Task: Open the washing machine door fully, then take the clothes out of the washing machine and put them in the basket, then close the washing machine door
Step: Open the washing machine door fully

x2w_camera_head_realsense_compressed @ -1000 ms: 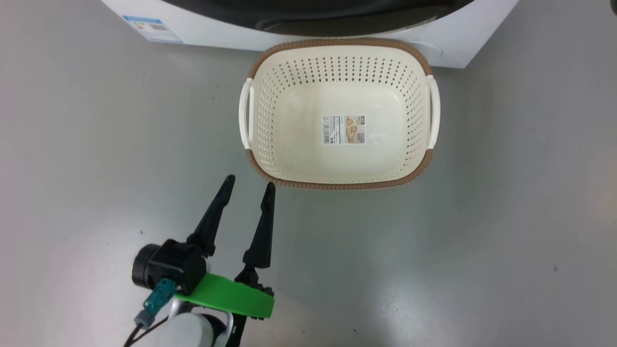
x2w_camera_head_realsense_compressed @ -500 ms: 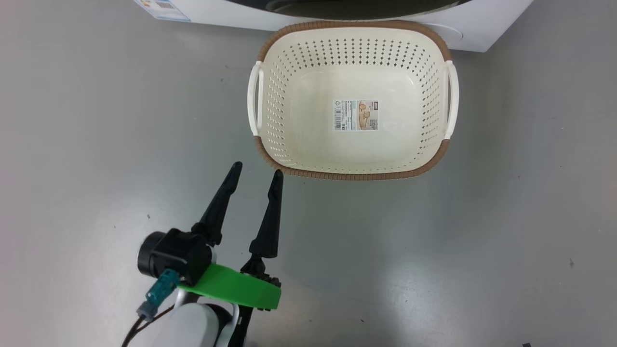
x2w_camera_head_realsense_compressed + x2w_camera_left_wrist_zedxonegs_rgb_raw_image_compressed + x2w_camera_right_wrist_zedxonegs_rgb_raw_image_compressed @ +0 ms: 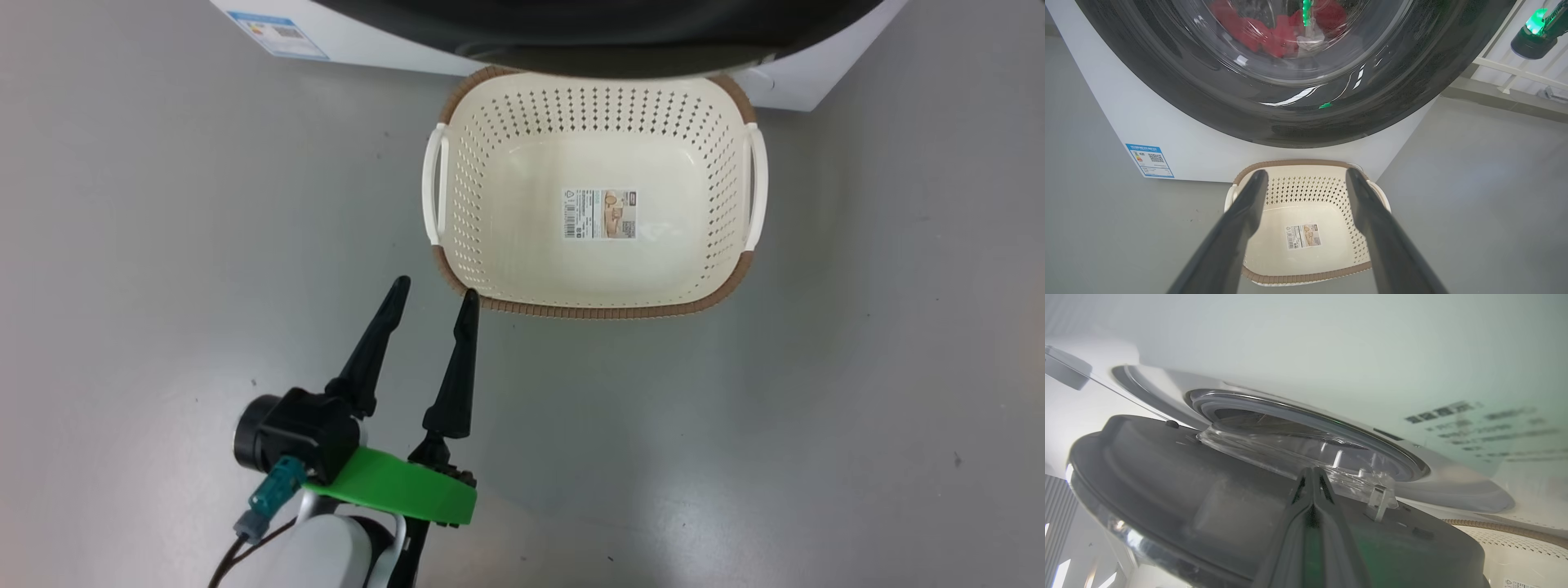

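Two fingers of left gripper (image 3: 434, 288) spread wide and empty beside basket (image 3: 588, 310), right gripper (image 3: 1312, 470) pinched closed at inner face of washing machine door (image 3: 1167, 490), door found ajar, red clothes (image 3: 1274, 36) seen behind it.

The washing machine door (image 3: 1306, 118) has a glossy black rim and a clear, shiny glass window. The clothes (image 3: 1265, 34) are red cloth. The basket (image 3: 482, 188) is smooth cream plastic with a paper sticker (image 3: 598, 215). The floor (image 3: 163, 204) is smooth grey and slightly shiny.
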Robot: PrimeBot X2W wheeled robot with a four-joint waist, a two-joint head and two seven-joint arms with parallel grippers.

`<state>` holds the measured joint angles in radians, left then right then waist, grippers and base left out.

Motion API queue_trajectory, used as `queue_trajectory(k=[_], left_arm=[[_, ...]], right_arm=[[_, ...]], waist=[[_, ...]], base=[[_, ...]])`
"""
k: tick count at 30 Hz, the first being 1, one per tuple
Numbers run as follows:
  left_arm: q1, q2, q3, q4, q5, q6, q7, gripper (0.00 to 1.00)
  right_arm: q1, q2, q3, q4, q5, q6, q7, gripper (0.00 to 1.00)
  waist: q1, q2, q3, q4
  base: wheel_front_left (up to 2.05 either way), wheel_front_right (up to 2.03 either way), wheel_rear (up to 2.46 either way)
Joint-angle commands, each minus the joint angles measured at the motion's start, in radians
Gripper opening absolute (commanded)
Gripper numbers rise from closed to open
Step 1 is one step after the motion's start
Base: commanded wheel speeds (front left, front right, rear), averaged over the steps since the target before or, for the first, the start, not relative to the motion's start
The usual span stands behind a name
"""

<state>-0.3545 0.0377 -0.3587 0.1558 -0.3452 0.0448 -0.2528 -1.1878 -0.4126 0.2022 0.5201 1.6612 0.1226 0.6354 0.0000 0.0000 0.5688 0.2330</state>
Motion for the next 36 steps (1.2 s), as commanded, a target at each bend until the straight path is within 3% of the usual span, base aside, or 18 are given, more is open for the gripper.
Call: queue_trajectory(k=[1, 36], left_arm=[[0.012, 0.013, 0.028, -0.017, -0.005, 0.002, -0.009, 1.00], [0.117, 0.013, 0.083, -0.001, 0.045, -0.042, -0.009, 1.00]], right_arm=[[0.035, 0.023, 0.007, -0.039, -0.012, 0.008, 0.016, 0.00], [0.355, 0.133, 0.062, -0.206, -0.034, 0.008, 0.128, 0.00]], waist=[[0.0000, 0.0000, -0.015, -0.005], [0.0000, 0.0000, -0.191, -0.053]], base=[[0.00, 0.00, 0.00], [0.00, 0.00, 0.00]])
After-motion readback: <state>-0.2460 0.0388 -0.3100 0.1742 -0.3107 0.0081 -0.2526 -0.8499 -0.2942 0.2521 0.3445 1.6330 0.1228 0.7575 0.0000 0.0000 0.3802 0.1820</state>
